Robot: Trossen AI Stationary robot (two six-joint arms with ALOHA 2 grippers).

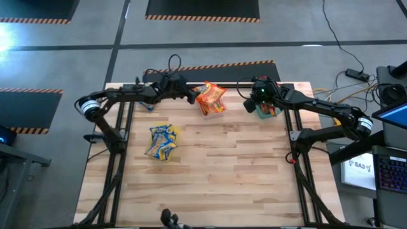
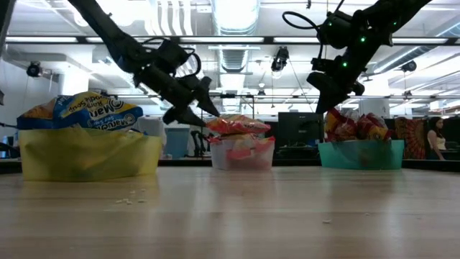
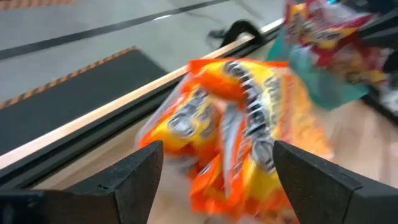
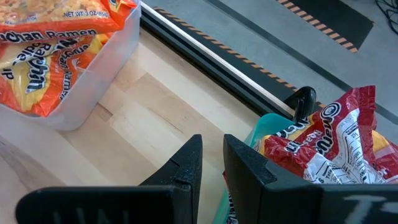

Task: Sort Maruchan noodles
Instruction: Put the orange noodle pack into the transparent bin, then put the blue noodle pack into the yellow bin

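Three tubs hold the noodles: a yellow tub (image 1: 164,141) with the yellow-and-blue packets (image 2: 80,113) on the table's (image 1: 210,172) left half, a clear tub (image 1: 212,102) with the orange packets (image 3: 239,130) at the middle of the far edge, and a green tub (image 1: 268,111) with the dark red packets (image 4: 326,149) at the far right.

The left gripper (image 1: 192,95) hangs in the air just left of the clear tub, its fingers (image 3: 134,177) spread wide and holding nothing. In its wrist view the orange packets lie straight ahead, framed between the two fingers but not touching them. In the low view its tips sit level with the top of that orange pile, just beside it.

The right gripper (image 1: 259,102) hovers over the green tub's left edge, raised above it. Its fingers (image 4: 183,165) are drawn nearly together with only a narrow slit between them, and nothing is pinched there. The dark red packets lie below and to one side of the tips, heaped above the green rim; the clear tub with its orange packets shows farther off in that wrist view.

Some small crumbs (image 2: 128,201) lie on the table before the yellow tub.
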